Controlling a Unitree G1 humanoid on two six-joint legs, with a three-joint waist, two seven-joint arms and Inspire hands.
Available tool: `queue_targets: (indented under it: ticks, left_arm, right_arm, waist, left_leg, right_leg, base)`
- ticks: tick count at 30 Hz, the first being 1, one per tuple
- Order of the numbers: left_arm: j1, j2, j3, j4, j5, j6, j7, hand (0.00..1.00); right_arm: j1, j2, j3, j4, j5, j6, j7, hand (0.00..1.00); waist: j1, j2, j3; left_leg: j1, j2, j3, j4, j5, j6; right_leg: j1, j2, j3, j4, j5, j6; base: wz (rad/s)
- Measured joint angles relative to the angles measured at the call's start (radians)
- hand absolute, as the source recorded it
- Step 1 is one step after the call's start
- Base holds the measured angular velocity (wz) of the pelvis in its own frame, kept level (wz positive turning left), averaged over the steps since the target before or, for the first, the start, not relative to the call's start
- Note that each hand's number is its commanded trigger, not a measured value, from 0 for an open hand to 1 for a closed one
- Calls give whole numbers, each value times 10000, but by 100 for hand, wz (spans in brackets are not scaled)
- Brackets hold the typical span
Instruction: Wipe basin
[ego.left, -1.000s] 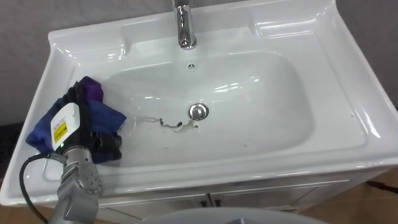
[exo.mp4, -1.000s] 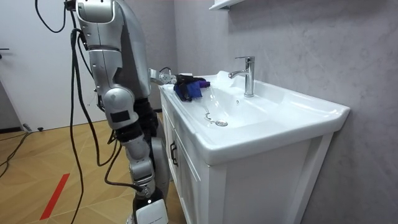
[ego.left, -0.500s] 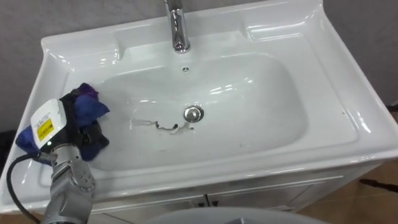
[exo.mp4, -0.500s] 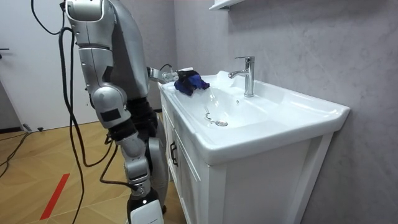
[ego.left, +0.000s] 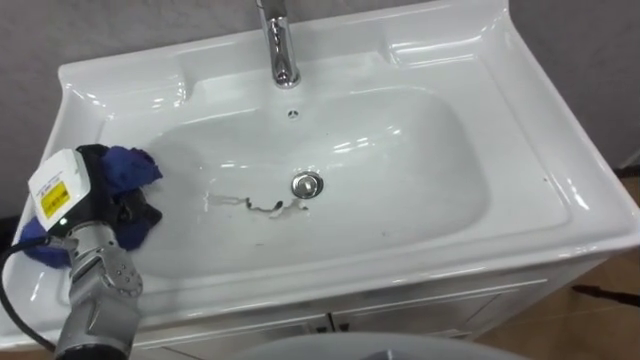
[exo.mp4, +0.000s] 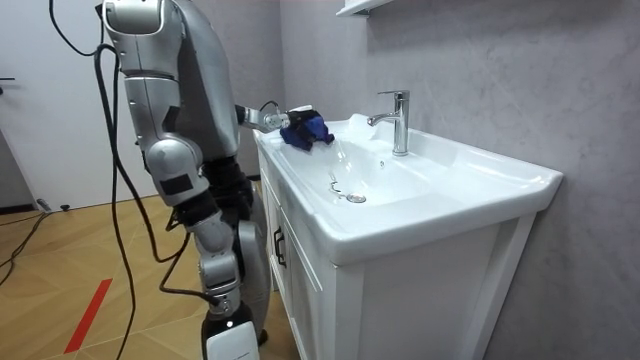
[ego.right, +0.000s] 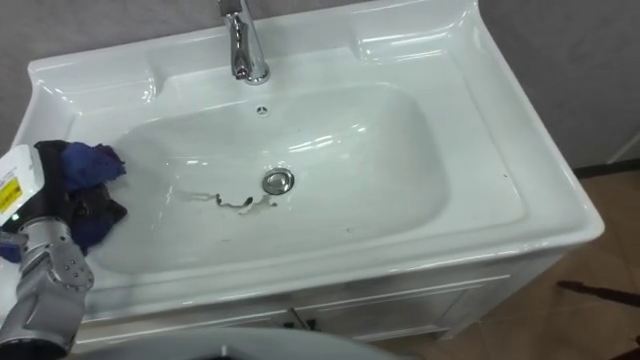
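The white basin (ego.left: 560, 200) lies below me, with a thin dark smear (ego.left: 255, 205) on its floor just left of the drain (ego.left: 307, 184). A blue cloth (ego.left: 125, 170) is bunched up at the basin's left edge. My left hand (ego.left: 75, 205) comes in from the lower left and its dark fingers are curled into the cloth. In the room view the cloth (exo.mp4: 305, 130) sits in the left hand (exo.mp4: 280, 120), slightly above the far end of the rim. I stand at the front of the vanity with my right arm hanging at my side.
A chrome tap (ego.left: 280, 45) stands at the back middle of the basin. The wide flat rim (ego.left: 440, 45) runs all round. A white cabinet (exo.mp4: 300, 280) carries the basin, and a grey wall (exo.mp4: 500, 90) rises behind it.
The left hand's fingers have curled into the cloth, bunching it. Hand and cloth have drawn back to the left edge and lifted a little. The eye view has shifted slightly.
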Motion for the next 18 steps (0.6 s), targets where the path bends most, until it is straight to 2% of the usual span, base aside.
queue_targets:
  ticks: [6, 14, 15, 18]
  left_arm:
    - [-200, -30, -5, 50, -282, 89, 2, 100]
    - [-250, -376, -2, -576, -284, 444, -46, 100]
    - [-247, -401, -3, -654, -270, 445, -55, 100]
    - [-236, -441, -9, -1019, -275, 458, -141, 100]
  right_arm:
    - [-74, 57, 22, -9, 39, -155, -102, 0]
    - [-210, 99, 24, -6, 615, -817, -283, 0]
    - [-259, 112, 25, 60, 781, -950, -329, 0]
    - [-290, 159, 26, 166, 969, -1261, -384, 0]
  waist:
    - [-36, 20, -5]
    - [-151, 26, 7]
    - [-181, 21, 15]
    - [-264, -31, 109]
  left_leg:
    - [-41, -21, -104, 9, 0, 0]
    - [-224, -59, -318, 7, 0, 1]
    - [-245, -69, -374, 24, 0, 1]
    - [-418, -89, -557, 116, 0, 2]
  right_leg:
    - [-4, -18, -109, -5, 1, 2]
    - [44, -47, -341, -94, 1, 9]
    - [58, -49, -384, -165, 10, 17]
    - [8, -69, -554, -180, 11, 19]
  base:
    - [5]
    - [10]
    - [16]
    - [18]
